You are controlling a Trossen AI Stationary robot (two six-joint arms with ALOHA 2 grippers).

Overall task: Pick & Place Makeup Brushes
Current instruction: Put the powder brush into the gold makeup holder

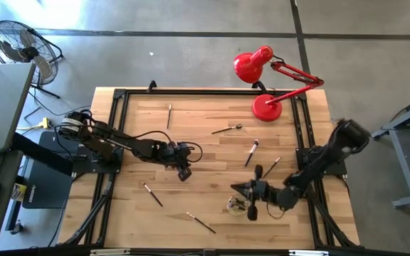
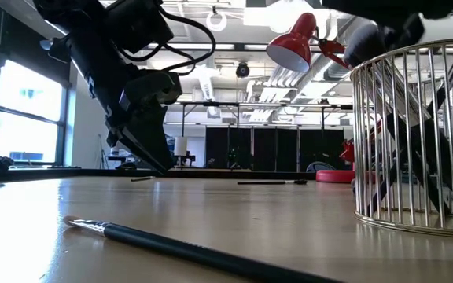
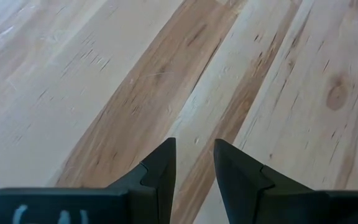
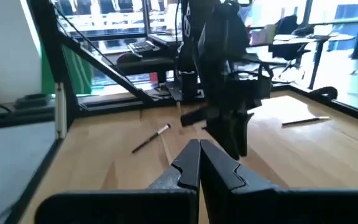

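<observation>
Hovering mid-table, left gripper [image 1: 184, 173] slightly parted; nearest makeup brush [image 1: 152, 195] lies apart; right gripper [image 1: 238, 188] closed.

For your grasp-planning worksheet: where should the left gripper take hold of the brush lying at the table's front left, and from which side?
Probably mid-handle, from straight above. That brush lies flat and slanted on the bare table, so the left gripper would likely need its fingers set across the thin handle, clear of the bristle tip.
</observation>
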